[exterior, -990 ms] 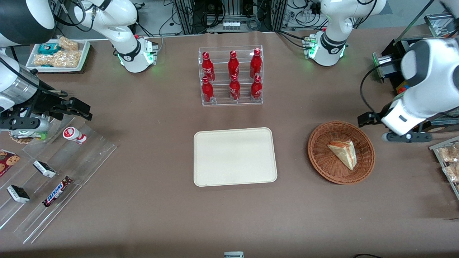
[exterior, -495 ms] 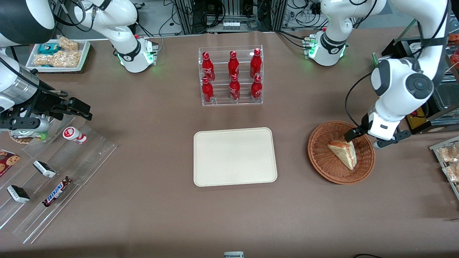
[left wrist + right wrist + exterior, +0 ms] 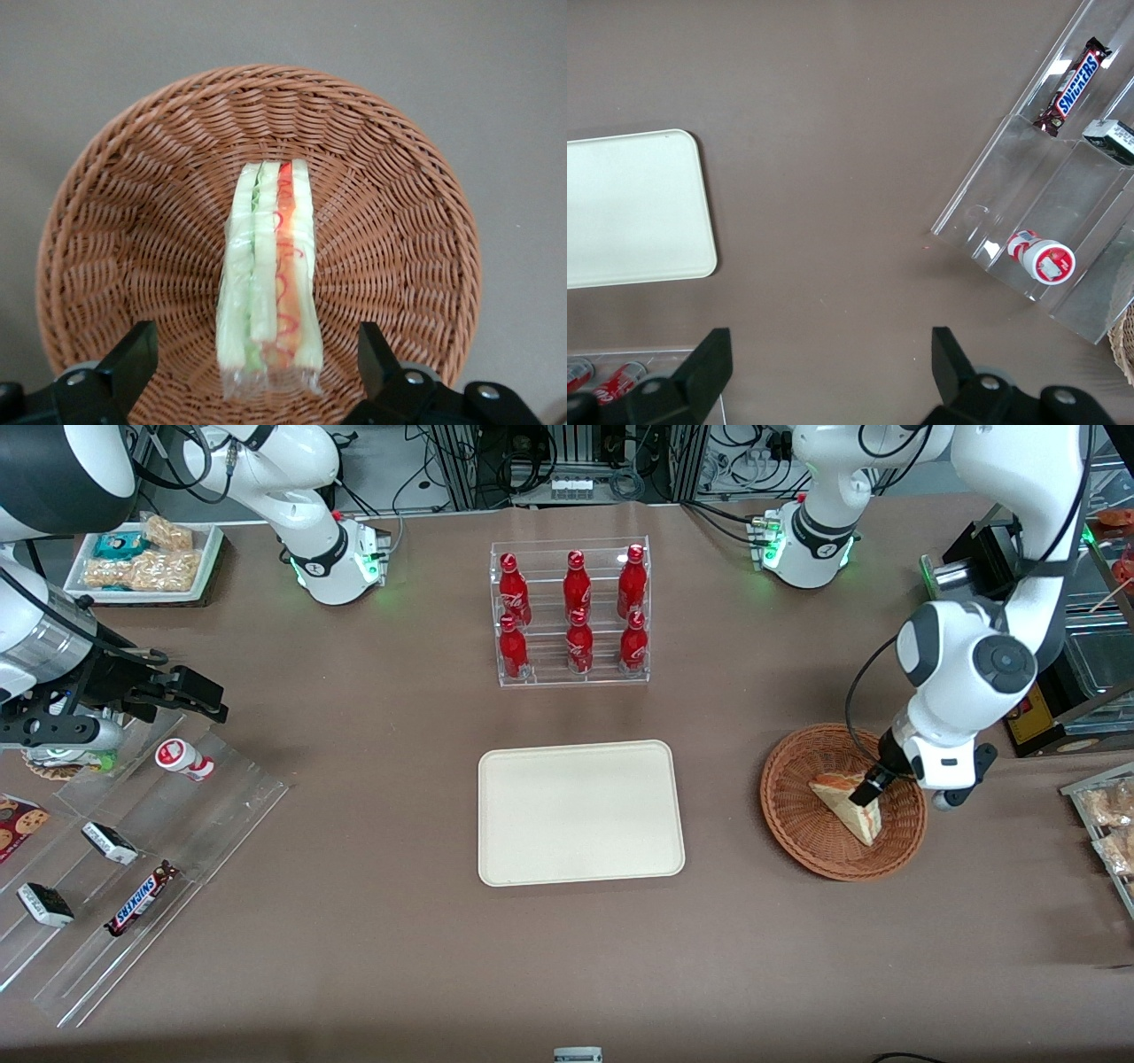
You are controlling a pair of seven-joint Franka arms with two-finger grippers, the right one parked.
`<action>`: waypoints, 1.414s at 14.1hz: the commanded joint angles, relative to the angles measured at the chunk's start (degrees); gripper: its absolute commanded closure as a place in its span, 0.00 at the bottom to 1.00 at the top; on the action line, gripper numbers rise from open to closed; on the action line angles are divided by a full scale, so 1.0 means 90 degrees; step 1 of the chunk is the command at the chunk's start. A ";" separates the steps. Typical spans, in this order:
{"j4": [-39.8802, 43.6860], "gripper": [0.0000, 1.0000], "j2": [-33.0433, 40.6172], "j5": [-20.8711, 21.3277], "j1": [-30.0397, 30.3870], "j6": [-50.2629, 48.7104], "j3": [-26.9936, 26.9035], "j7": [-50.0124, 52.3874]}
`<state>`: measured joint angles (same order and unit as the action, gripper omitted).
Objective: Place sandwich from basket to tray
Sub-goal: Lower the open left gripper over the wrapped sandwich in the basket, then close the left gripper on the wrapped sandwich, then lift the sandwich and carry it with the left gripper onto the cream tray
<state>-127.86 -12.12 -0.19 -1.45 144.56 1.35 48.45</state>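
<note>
The sandwich (image 3: pixel 846 802), a clear-wrapped pale wedge with green and red filling on its cut edge (image 3: pixel 268 283), lies in the round brown wicker basket (image 3: pixel 797 824). My gripper (image 3: pixel 873 786) hangs just above the sandwich's wide end, over the basket (image 3: pixel 115 230). It is open, with one black finger (image 3: pixel 133 354) on each flank of the sandwich and clear gaps between them. The cream tray (image 3: pixel 580 811) lies flat at mid-table, bare, beside the basket toward the parked arm's end.
A clear rack of red bottles (image 3: pixel 571 613) stands farther from the front camera than the tray. Clear stepped shelves with snacks (image 3: pixel 133 850) lie toward the parked arm's end. Packets in a tray (image 3: pixel 1107 824) sit at the working arm's table edge.
My arm swung in from the working arm's table edge and came down over the basket. The gripper now hangs above the sandwich. The sandwich has not moved.
</note>
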 commanded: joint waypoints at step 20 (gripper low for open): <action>0.4126 0.93 -0.2343 0.0197 -0.3010 -0.1883 0.0212 -0.0238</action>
<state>-98.81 -26.69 0.36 -23.90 128.69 3.84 45.61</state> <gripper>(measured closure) 0.855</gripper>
